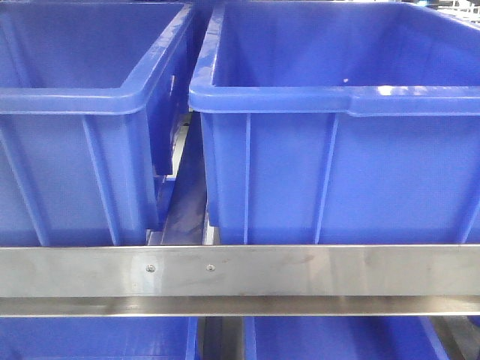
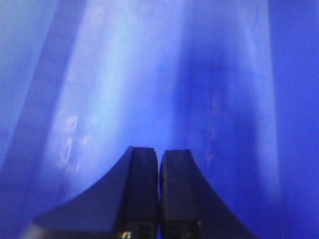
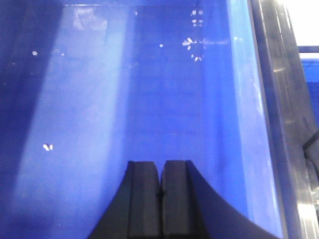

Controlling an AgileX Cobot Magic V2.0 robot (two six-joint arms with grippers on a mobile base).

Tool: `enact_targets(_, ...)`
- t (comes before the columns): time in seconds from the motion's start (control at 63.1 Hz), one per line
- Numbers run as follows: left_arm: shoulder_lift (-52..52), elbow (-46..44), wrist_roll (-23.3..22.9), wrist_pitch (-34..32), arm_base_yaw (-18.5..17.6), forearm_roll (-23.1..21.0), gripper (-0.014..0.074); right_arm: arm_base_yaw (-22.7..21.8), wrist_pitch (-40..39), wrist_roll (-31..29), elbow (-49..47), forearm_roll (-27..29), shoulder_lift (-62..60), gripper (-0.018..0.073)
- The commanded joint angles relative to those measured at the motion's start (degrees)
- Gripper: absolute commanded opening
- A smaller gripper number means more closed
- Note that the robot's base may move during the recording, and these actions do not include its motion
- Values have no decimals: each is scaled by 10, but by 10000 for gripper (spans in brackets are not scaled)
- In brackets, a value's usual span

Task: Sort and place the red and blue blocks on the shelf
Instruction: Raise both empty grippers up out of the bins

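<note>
Neither cube in any view; both grippers pressed closed and empty over blue plastic.

Left to right: left large blue plastic bin (image 1: 82,112) and right large blue plastic bin (image 1: 337,120) sit on the steel-framed shelf behind its brushed front rail (image 1: 300,270). Left dark gripper (image 2: 159,159): jaws together, holding nothing, facing blurred blue wall. Right dark gripper (image 3: 160,169): same, over a bin floor beside a steel edge. Red and blue blocks unseen, so direction from the jaws and nearer arm cannot be told.
</note>
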Motion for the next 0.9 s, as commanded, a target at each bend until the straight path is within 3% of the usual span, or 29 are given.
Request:
enact_targets(0.0, -33, -18, 0, -20, -1, 2, 124, 0, -38, -4, -22, -7, -28, 48)
enact_targets(0.428, -115, -4, 15, 9, -1, 2, 124, 1, -3, -4, 1, -7, -90, 49)
enact_targets(0.887, -226, 116, 15, -21, -1, 2, 124, 1, -5, -4, 105, -7, -217, 49)
